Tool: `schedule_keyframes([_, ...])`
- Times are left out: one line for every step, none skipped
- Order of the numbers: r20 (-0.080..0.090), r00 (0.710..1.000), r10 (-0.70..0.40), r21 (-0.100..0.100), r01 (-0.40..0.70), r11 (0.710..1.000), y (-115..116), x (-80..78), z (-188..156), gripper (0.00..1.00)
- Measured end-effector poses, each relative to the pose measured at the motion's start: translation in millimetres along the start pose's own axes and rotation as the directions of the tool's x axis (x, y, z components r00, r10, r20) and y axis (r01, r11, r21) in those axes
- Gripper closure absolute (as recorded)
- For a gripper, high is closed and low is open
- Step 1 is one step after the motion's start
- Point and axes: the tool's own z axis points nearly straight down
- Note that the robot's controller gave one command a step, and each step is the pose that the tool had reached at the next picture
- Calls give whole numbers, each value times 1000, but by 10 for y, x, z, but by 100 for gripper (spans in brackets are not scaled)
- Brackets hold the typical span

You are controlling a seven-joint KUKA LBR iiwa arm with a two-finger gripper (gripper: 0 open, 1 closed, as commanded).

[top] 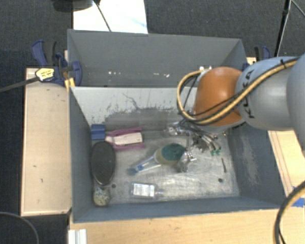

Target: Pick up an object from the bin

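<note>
Basically mid-floor, a little toward the right wall of the bin (152,60), the gripper (189,155) sits low under the orange wrist cover (218,95), with its tip just beside the round teal head of a brush-like tool with a light blue handle (165,155)

Key relation: the tool lies on the left-wall side of the gripper, head end nearest. Touching or just apart, can't tell which. Its long axis runs diagonally, with the head near the middle of the bin floor and the handle trailing off toward the front-left corner. My guess is that a grasp would need to close across the head or the neck, not along the handle.

Gripper wide or narrow: cannot tell, the metal at the tip is muddled with cables and shadow. Nothing visibly held.

Everything else is well apart:
- pink box (124,138) toward the back wall, left of centre
- blue piece (97,132) just beside the box, at the left wall
- black oval object (102,161) along the left wall
- small yellowish ball (101,197) in the front-left corner
- clear packet (142,189) near the front wall
- small dark bits (223,164) on the floor between the gripper and the right wall
</note>
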Motion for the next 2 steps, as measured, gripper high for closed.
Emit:
schedule_keyframes([3, 1000, 2, 0, -2, 1000, -4, -4, -23, 100])
schedule_keyframes([9, 1000, 23, 2, -23, 1000, 104, 12, -1568, 100])
